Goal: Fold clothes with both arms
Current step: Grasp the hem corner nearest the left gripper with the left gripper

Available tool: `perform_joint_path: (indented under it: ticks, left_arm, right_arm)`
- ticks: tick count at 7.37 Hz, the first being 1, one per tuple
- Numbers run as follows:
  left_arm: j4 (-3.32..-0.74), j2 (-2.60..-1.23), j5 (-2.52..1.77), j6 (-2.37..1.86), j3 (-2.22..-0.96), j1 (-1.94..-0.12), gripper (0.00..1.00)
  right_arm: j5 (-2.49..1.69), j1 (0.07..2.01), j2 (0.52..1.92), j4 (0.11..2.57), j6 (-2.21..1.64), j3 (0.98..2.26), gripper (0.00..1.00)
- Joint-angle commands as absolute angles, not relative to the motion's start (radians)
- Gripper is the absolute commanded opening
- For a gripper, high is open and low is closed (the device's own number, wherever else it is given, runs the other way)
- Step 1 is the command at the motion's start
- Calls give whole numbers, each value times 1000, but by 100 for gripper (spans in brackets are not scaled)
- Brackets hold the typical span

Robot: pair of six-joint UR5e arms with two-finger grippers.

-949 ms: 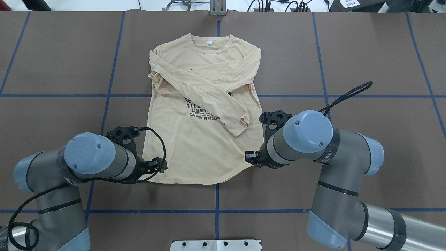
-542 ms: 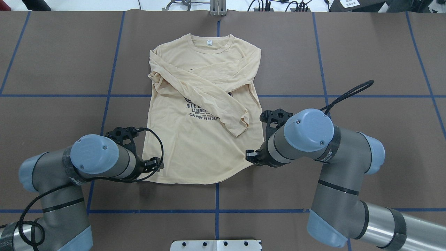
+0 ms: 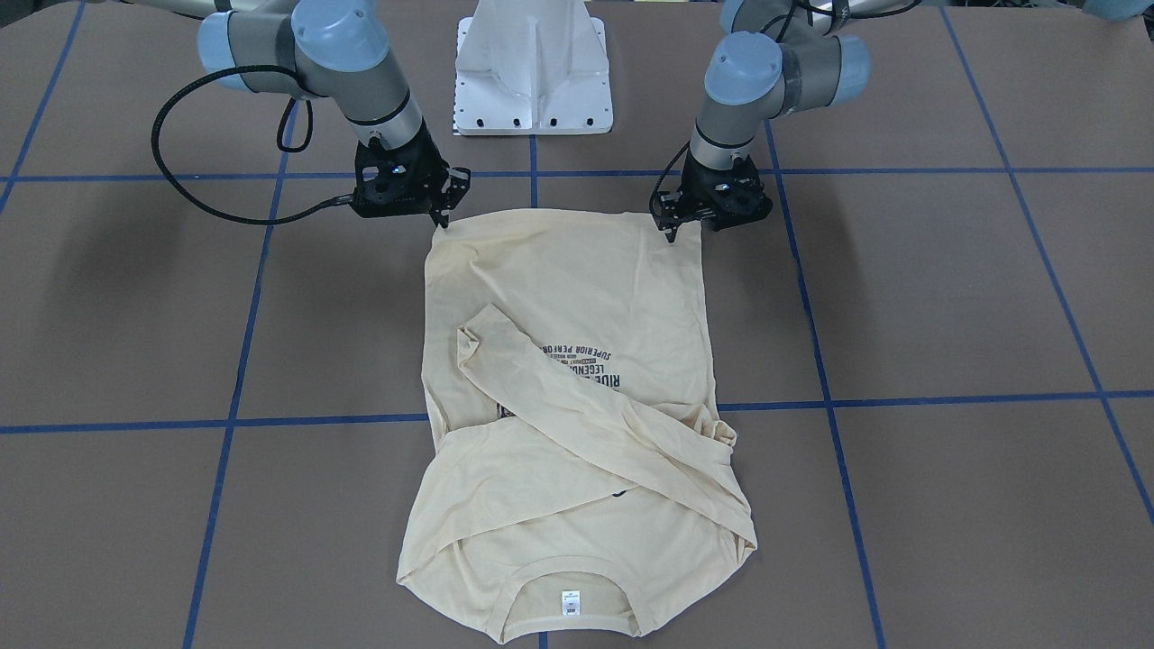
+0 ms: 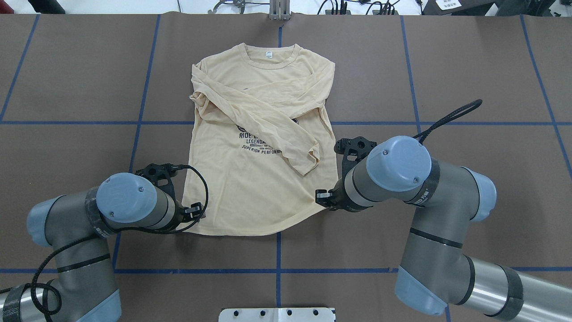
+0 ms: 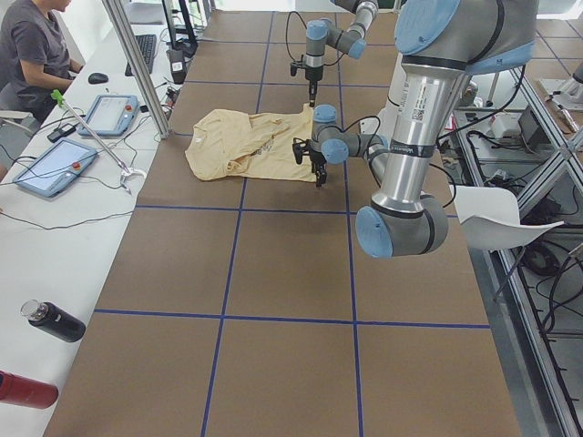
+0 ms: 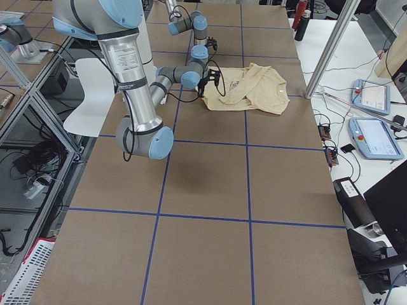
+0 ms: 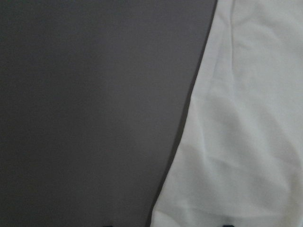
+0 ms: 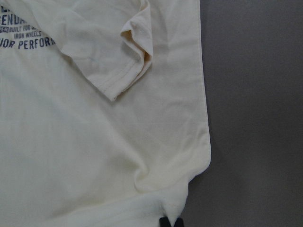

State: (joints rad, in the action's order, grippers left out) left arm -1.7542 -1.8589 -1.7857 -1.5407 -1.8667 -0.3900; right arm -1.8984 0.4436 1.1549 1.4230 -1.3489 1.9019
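Nearest the robot, the right gripper (image 4: 322, 198) is pinched on one hem corner of the shirt (image 4: 250, 192), with the cloth bunched at its tips. The left gripper (image 4: 195, 210) has its fingers spread astride the shirt's edge at the other hem corner. The shirt lies flat and front up in the middle of the table (image 4: 67, 80), hem toward the robot. Farther out, a sleeve (image 4: 268, 129) slants across the print (image 4: 257, 142). Farthest off lies the collar (image 4: 243, 56) with its label (image 4: 268, 55).
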Motion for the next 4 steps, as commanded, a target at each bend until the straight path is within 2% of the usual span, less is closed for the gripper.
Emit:
perform_joint_path:
  ticks: [1, 3, 4]
  left_arm:
    - [-1741, -1862, -1787, -1540, -1873, -388, 77]
    - [-1741, -1867, -1787, -1540, -1870, -387, 76]
    - [-1741, -1867, -1787, -1540, -1870, -385, 65]
  right_arm:
    - [-1899, 446, 1157, 1424, -1348, 1902, 0]
    - [-1899, 446, 1157, 1424, -1347, 1901, 0]
    - [-1899, 446, 1157, 1424, -1347, 1902, 0]
